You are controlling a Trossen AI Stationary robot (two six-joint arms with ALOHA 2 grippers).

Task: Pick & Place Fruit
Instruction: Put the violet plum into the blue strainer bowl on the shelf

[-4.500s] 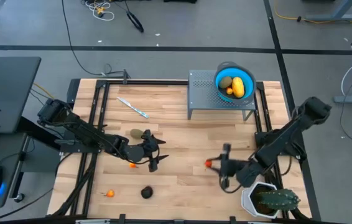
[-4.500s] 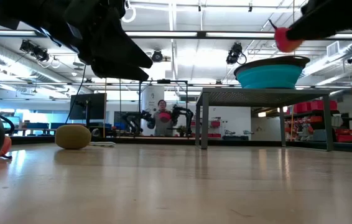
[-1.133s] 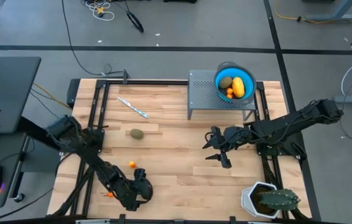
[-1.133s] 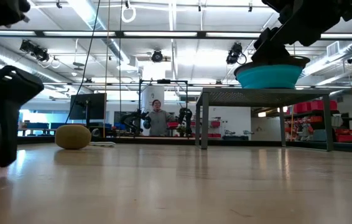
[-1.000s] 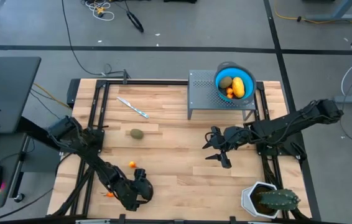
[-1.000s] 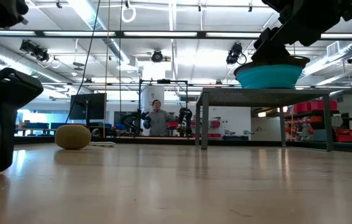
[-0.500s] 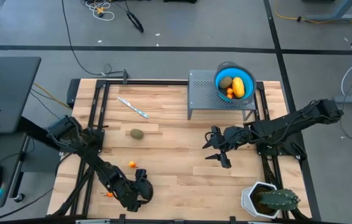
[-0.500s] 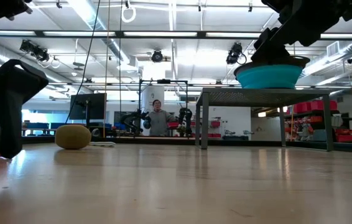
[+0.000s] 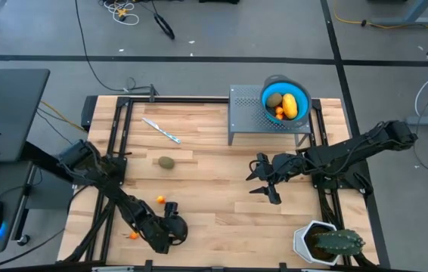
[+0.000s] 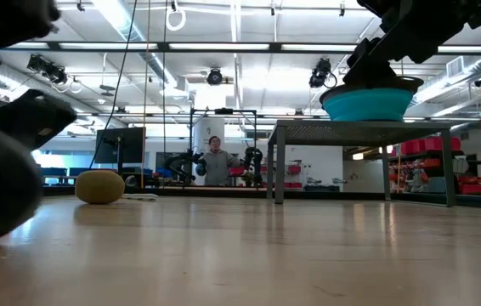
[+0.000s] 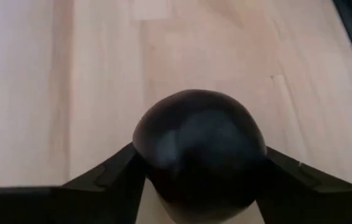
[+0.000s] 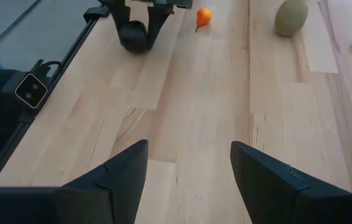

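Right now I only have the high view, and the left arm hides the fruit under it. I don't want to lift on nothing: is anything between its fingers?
Observer: Yes. The left wrist view shows the dark round fruit between the fingers of the left gripper, and both fingers touch its sides.
Operator: Is the right gripper carrying anything?
Observer: No. Its wrist view shows the right gripper open, with only bare table between its fingers.

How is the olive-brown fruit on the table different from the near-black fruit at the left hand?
The olive-brown fruit is an oval; the near-black fruit is round and darker. The olive-brown one lies free, far from both arms; the near-black one sits between the fingers of the left hand. Both rest on the wooden table, outside the blue bowl.
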